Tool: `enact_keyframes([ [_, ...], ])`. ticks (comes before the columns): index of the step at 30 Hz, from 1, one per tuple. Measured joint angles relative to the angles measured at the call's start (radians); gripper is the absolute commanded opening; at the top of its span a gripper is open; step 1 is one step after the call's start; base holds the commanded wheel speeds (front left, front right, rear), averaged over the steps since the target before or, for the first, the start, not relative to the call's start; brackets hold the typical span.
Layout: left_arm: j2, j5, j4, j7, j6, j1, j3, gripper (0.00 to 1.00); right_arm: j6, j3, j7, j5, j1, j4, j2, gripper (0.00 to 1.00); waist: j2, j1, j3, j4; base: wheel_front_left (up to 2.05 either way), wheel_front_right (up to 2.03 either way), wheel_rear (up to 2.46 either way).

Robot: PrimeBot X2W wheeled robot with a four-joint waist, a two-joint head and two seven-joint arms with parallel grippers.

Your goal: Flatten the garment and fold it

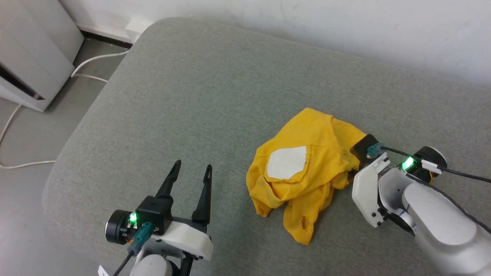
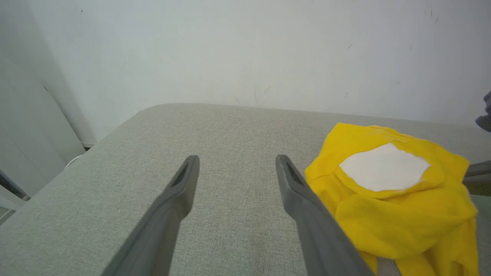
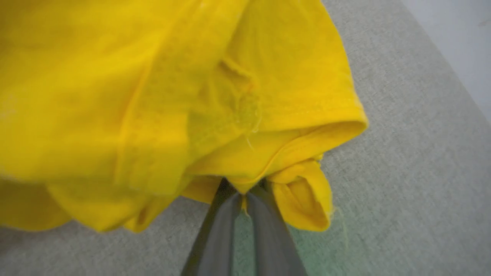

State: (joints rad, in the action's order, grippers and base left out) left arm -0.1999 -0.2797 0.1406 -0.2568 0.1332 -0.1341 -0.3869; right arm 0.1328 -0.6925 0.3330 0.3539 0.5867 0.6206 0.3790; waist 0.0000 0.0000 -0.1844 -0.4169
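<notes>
While pinching a hem fold in tight-pressed right gripper, note left gripper spread, empty, apart from shirt. Treat shirt, heaped on cushion, as light, limp, easily bunched; take hems or shoulder seams, not middle.

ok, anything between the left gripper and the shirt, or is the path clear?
Nothing visible. Only bare grey cushion lies between the open left gripper and the garment, crumpled to its right. The right gripper is shut on a fold at the garment's other side, off that path.
</notes>
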Motion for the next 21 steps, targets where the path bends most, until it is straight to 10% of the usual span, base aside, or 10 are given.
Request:
enact_keyframes([
  [10, -0.013, 0.000, 0.000, 0.000, -0.001, 0.010, 0.031, 1.00, 0.000, 0.102, -0.082, 0.002, -0.092, -0.060, 0.131, 0.00, 0.0000, 0.0000, 0.038, 0.102, 0.00, 0.00, 0.00],
  [20, -0.014, 0.000, -0.002, 0.000, -0.009, 0.029, 0.031, 1.00, 0.000, 0.464, 0.020, -0.120, -0.363, -0.189, 0.190, 0.00, 0.0000, 0.0000, 0.076, 0.243, 0.00, 0.00, 0.00],
  [21, -0.013, 0.000, -0.001, 0.000, -0.010, 0.029, 0.027, 1.00, 0.000, 0.498, 0.011, -0.129, -0.388, -0.207, 0.169, 0.27, 0.0000, -0.0001, 0.078, 0.256, 0.00, 0.00, 0.00],
])
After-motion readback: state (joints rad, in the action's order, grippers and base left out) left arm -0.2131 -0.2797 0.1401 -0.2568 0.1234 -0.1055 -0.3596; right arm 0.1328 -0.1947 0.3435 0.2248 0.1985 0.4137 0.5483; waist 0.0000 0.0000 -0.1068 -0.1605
